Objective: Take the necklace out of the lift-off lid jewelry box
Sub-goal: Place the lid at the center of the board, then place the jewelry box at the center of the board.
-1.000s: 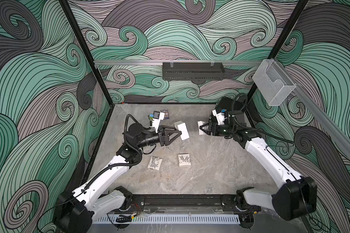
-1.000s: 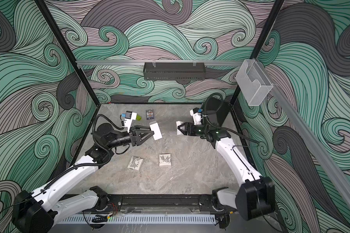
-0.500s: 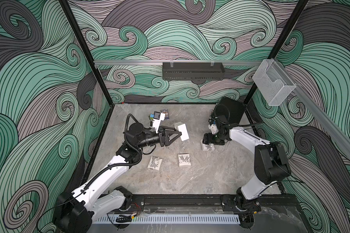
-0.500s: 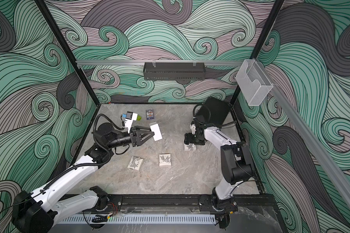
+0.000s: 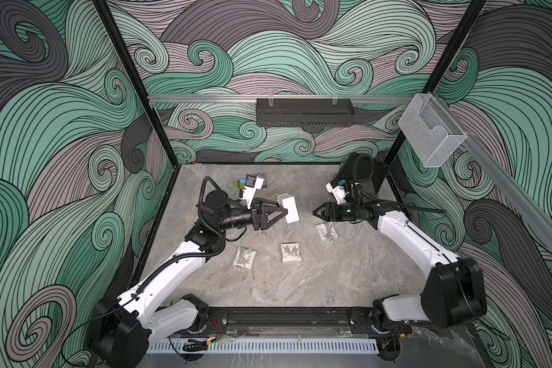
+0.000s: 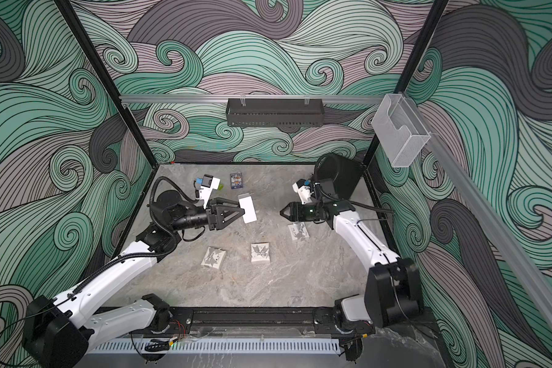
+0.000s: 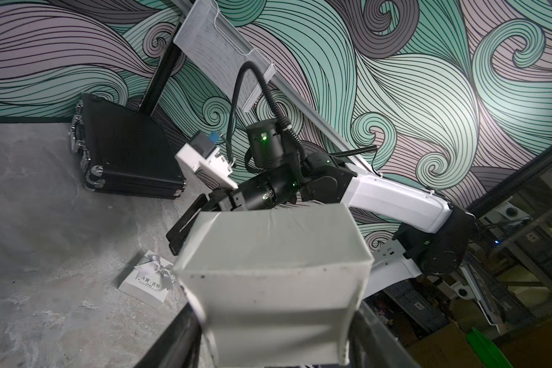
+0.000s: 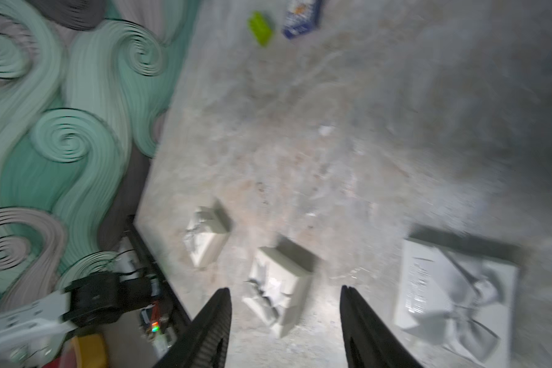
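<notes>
Left jaws hold the white box (image 5: 288, 208), contents hidden; right jaws stand apart, empty

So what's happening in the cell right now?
Left gripper holds a white box up off the table. Right gripper is open and empty, pointing at the box with a gap between them. What looks like a ribboned lid lies on the table near the right gripper. Two more boxes sit nearer the front. No necklace visible.
</notes>
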Controlling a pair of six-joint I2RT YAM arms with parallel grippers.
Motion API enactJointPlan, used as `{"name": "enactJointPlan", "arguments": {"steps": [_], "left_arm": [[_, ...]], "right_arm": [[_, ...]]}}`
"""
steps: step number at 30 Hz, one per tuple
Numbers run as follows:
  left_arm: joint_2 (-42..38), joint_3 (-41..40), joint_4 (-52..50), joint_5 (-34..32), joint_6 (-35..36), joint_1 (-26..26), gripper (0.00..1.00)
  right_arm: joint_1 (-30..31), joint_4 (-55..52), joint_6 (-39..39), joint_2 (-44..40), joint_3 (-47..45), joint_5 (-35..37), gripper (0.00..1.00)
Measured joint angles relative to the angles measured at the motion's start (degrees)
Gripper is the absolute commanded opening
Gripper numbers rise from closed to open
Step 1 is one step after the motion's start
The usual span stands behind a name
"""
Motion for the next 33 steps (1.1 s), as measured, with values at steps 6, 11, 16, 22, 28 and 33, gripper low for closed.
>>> {"name": "enactJointPlan", "arguments": {"steps": [6, 11, 16, 22, 28, 33], "left_arm": [[-0.1, 0.1, 2.1, 5.6, 1.9, 0.0, 0.44], [-1.2, 0.1, 2.4, 8.4, 3.7, 0.0, 0.44], [-2.2, 0.1, 2.6, 10.3, 5.1, 0.0, 0.44], [-2.7, 0.1, 2.9, 11.6, 6.1, 0.0, 0.44], [-2.7, 0.1, 2.9, 11.9, 6.4, 0.0, 0.44], [-3.0, 0.1, 2.9, 11.9, 6.8, 0.0, 0.44]], "right_arm": [[1.4, 16.4, 10.4, -7.5, -0.4, -15.6, 0.36], [5.4, 22.4, 14.3, -9.5, -1.3, -20.5, 0.32], [8.3, 24.5, 14.8, -9.9, -1.8, -22.3, 0.3], [10.5, 25.2, 14.8, -9.9, -2.6, -22.8, 0.29], [11.8, 26.0, 14.8, -9.8, -2.7, -22.9, 0.26], [12.6, 27.4, 15.2, -8.6, -2.7, -23.0, 0.25]]}}
